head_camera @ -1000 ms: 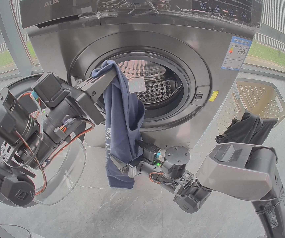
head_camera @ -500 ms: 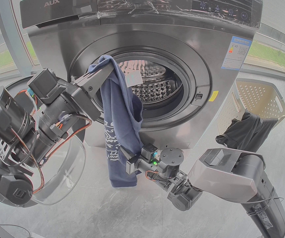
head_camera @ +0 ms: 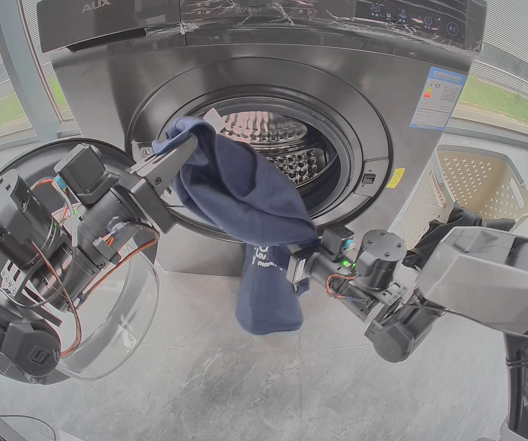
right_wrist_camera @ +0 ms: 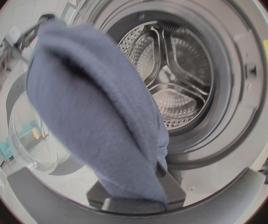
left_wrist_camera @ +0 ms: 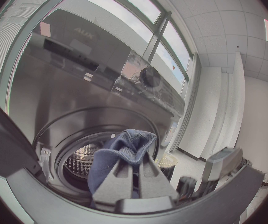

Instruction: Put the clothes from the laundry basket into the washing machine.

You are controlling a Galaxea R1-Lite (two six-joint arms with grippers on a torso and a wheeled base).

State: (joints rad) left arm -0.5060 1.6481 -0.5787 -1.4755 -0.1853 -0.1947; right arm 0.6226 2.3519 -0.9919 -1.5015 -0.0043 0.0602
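Navy shirt (head_camera: 245,197) is held stretched before the washing machine (head_camera: 362,111), clamped by left gripper (head_camera: 184,146) at ten o'clock, right gripper (head_camera: 295,264) at four.

Grey left tool (left_wrist_camera: 135,165), orange cables (head_camera: 144,246)

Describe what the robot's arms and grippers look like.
Left arm: exposed black cylindrical motor housings with orange braided cables. Right arm: angular silver-grey shell, black round joints, an orange cable and a small green light. The left gripper and right gripper both have dark grey, wedge-shaped fingers.
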